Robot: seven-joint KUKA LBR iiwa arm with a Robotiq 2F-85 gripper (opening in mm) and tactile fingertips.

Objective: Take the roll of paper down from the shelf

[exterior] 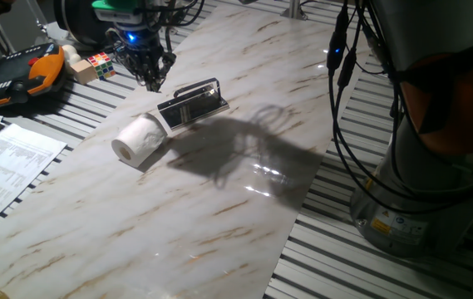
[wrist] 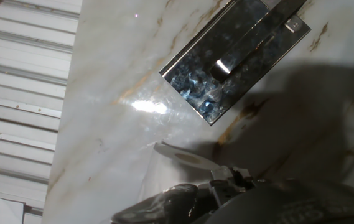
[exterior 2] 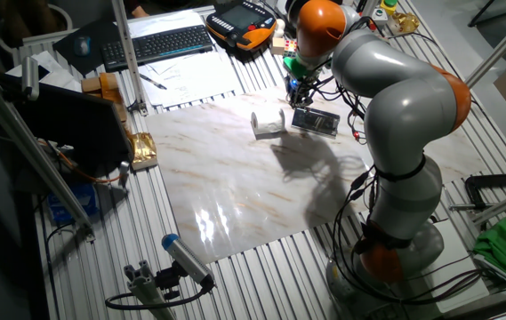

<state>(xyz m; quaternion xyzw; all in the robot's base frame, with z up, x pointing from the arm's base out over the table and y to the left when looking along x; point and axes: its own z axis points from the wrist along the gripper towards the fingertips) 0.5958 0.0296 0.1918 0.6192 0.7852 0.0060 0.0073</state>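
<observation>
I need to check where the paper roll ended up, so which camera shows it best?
One fixed view: the roll of paper lies whole on its side on the table, beside the shelf. The other fixed view shows it small and far. The hand view catches only a white edge, likely the roll.

In the hand view the small black rectangular shelf with its silver wire rail (wrist: 236, 59) runs off the top edge, and the small white cylindrical roll of paper (wrist: 183, 171) shows only as a sliver behind the dark, blurred end effector (wrist: 226, 196), whose fingers cannot be told apart. In one fixed view the black-and-orange case (exterior: 16, 73) is cut by the left edge.
</observation>
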